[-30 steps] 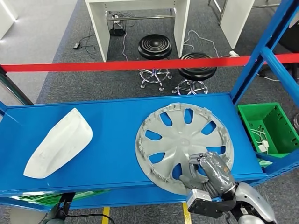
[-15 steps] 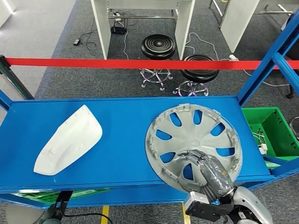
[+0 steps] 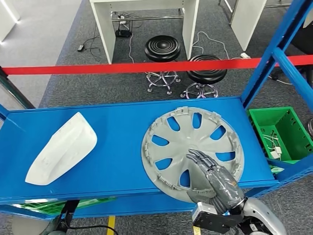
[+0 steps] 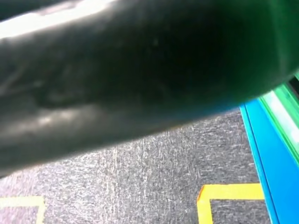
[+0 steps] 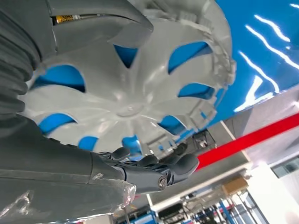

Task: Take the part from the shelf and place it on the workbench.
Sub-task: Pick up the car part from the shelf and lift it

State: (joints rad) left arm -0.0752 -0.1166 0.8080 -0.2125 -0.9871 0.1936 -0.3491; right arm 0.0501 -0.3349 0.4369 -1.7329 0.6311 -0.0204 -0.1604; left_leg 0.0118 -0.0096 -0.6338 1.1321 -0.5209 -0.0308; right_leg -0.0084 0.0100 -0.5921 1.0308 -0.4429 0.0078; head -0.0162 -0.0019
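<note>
Since the earlier frames, the right hand (image 3: 212, 181) has uncurled; its fingers (image 3: 197, 157) lie extended, grasping nothing, over the wheel cover (image 3: 191, 147), lower right on the shelf (image 3: 118, 147). Judged light, stiff, slippery; grip its near rim or a spoke opening.

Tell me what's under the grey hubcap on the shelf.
The grey hubcap lies flat on the blue shelf; blue surface shows through its spoke openings. The right hand rests over its near edge, so what lies beneath that part is hidden.
</note>
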